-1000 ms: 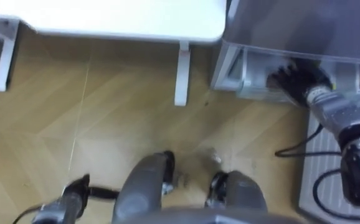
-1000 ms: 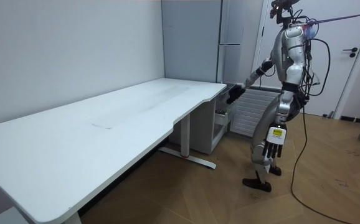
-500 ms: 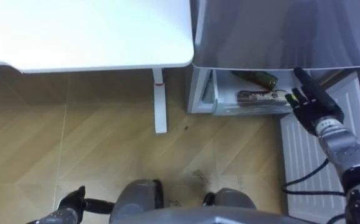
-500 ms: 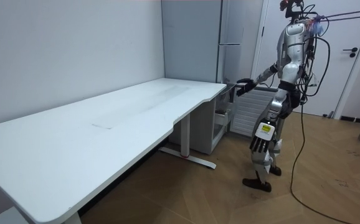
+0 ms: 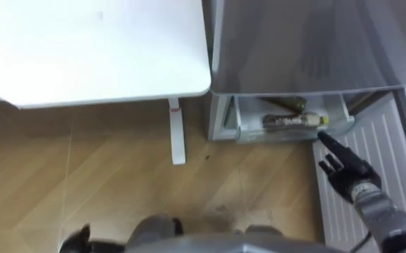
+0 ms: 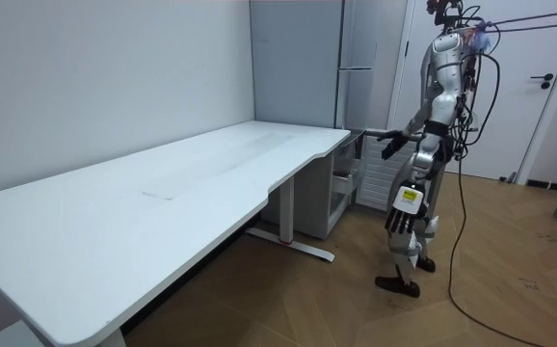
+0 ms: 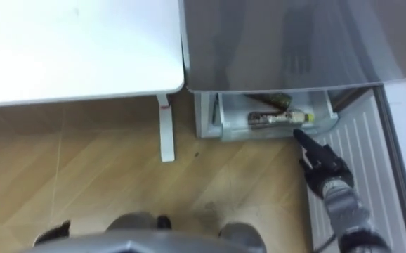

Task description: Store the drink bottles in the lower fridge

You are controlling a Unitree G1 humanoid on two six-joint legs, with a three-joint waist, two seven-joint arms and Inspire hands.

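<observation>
The right hand point(image 5: 348, 176) is wide open and holds nothing. Its straight fingers point up toward 11 o'clock, very close to the front of the open bottom drawer point(image 5: 291, 135) of the fridge point(image 5: 301, 42). Two drinks point(image 5: 293, 121) lie on their sides in that drawer, at about 1 o'clock in the eye views, with the white table point(image 5: 83, 49) at 10 o'clock. The left hand point(image 6: 404, 220) hangs by the robot's side, loose and empty.
</observation>
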